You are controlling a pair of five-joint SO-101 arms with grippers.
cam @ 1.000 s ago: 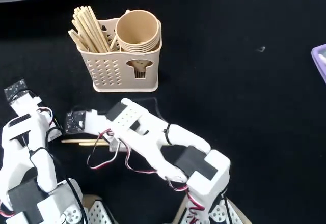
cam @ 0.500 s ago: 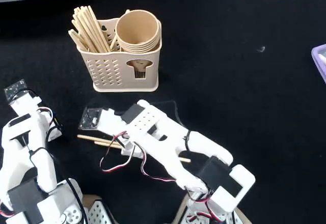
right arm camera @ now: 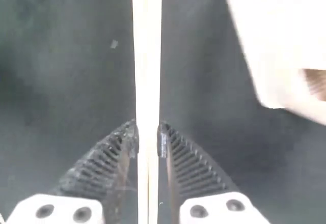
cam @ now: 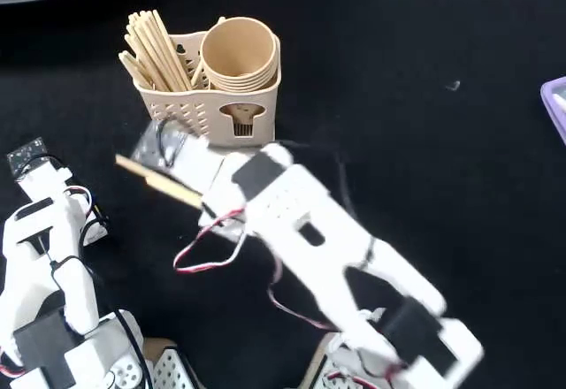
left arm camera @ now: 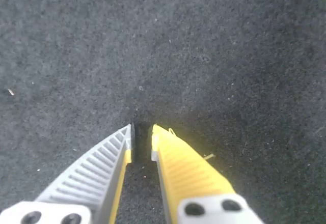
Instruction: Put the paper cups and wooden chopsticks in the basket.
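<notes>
A beige basket [cam: 212,122] stands at the back left of the black table, with a bundle of wooden chopsticks [cam: 155,49] in one half and stacked paper cups [cam: 239,53] in the other. My right gripper [cam: 181,177] is lifted just in front of the basket, shut on wooden chopsticks [cam: 157,180] that stick out to the left. Between its fingers the chopsticks [right arm camera: 146,81] run straight, with my right gripper [right arm camera: 147,132] shut on them and the basket [right arm camera: 275,46] close beside. My left gripper [left arm camera: 141,132] is low over bare black cloth, jaws nearly together with nothing between them.
The left arm [cam: 44,256] rests at the front left of the table. A purple object [cam: 555,102] sits at the right edge. A small speck [cam: 454,86] lies on the cloth at the back right.
The right arm lifted the chopsticks off the table and carried them back toward the basket. The left arm stayed still.
</notes>
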